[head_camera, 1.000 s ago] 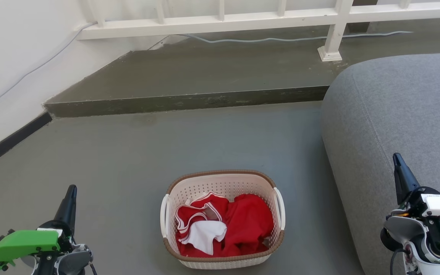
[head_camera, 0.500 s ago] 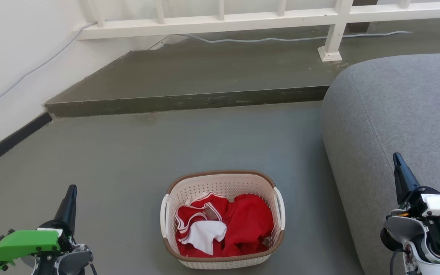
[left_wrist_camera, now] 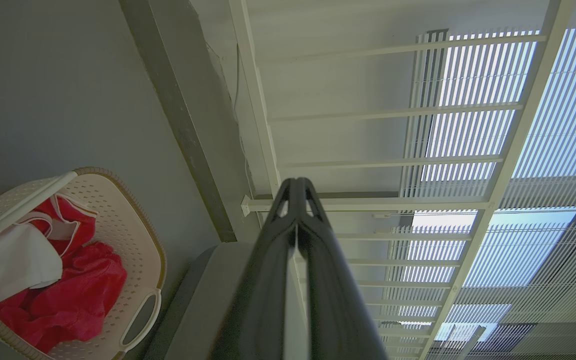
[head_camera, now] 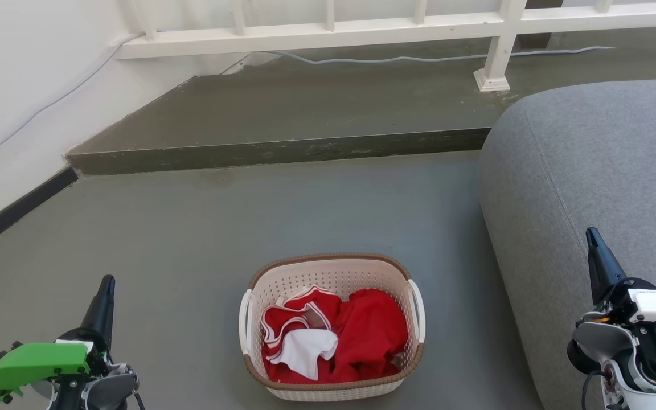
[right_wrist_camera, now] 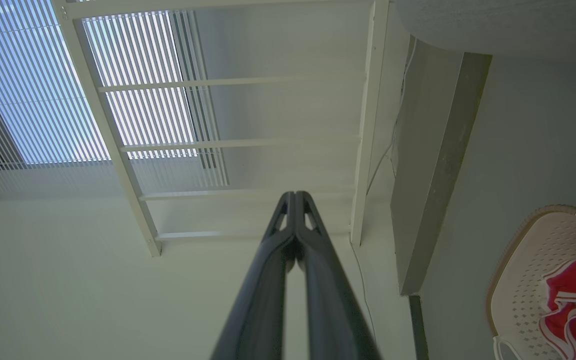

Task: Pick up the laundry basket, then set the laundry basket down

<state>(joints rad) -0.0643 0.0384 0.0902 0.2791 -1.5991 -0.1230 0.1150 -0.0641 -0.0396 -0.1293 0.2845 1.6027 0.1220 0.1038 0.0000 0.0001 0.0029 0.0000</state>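
Note:
The laundry basket (head_camera: 336, 267), cream-white and perforated with a brown rim, stands on the grey floor at the bottom centre of the head view. Red and white clothes (head_camera: 333, 336) fill it. Its white handles sit on the left and right sides. My left gripper (head_camera: 106, 285) is shut and empty, well to the basket's left. My right gripper (head_camera: 591, 236) is shut too, off to the right in front of the sofa. The basket (left_wrist_camera: 133, 225) appears at the lower left of the left wrist view beside that gripper (left_wrist_camera: 297, 182), and the basket (right_wrist_camera: 528, 260) lies at the lower right of the right wrist view beside the right gripper (right_wrist_camera: 295, 195).
A grey sofa (head_camera: 601, 171) takes up the right side, close to the basket. A raised concrete step (head_camera: 282, 151) crosses the floor behind, with a white railing (head_camera: 362, 31) and a cable beyond. A white wall (head_camera: 15, 85) with a dark skirting runs along the left.

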